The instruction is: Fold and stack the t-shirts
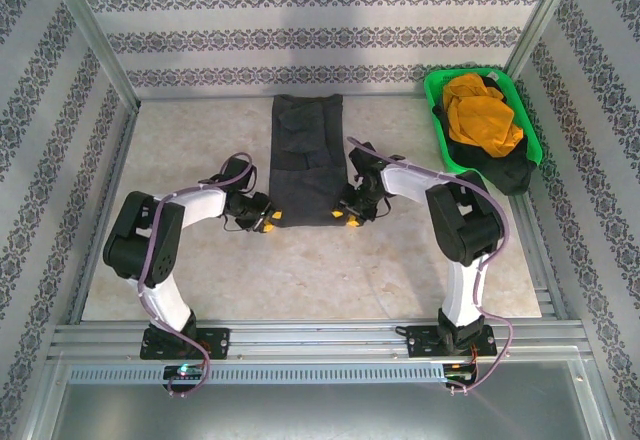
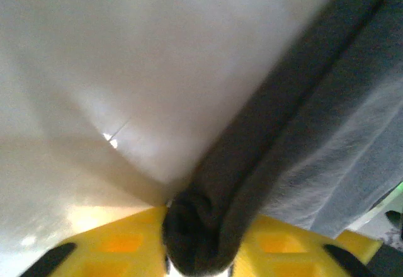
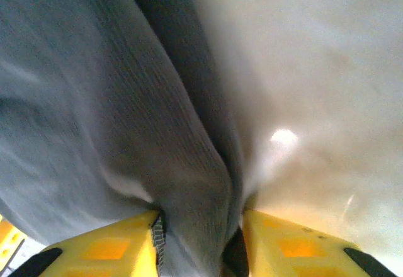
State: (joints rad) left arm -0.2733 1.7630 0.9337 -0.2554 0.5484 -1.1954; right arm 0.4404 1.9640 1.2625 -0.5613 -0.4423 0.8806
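Where the container sits: far right corner of the pale marbled tabletop (image 1: 300, 270); a bright green plastic basket (image 1: 434, 100), rectangular, turned slightly off square.
Basket contents, top: mustard orange cloth t-shirt (image 1: 480, 115), crumpled in a heap.
Basket contents, under: black cloth t-shirt (image 1: 508, 172), below the orange one, spilling over the near rim onto the table.
Table centre: plain dark charcoal grey cloth t-shirt (image 1: 305, 155), laid as a long narrow strip running near to far, well apart from the basket.
Left gripper (image 1: 265, 223): at the strip's near left corner. Left wrist view shows its yellow fingers (image 2: 119, 245) closing down on a bunched roll of the grey edge.
Right gripper (image 1: 350, 220): at the strip's near right corner. Right wrist view shows its fingers (image 3: 296, 245) still part open and closing, with a fold of grey cloth between them.
Cloth at the grips: gathered. How high off the tabletop, if at all, cannot tell.
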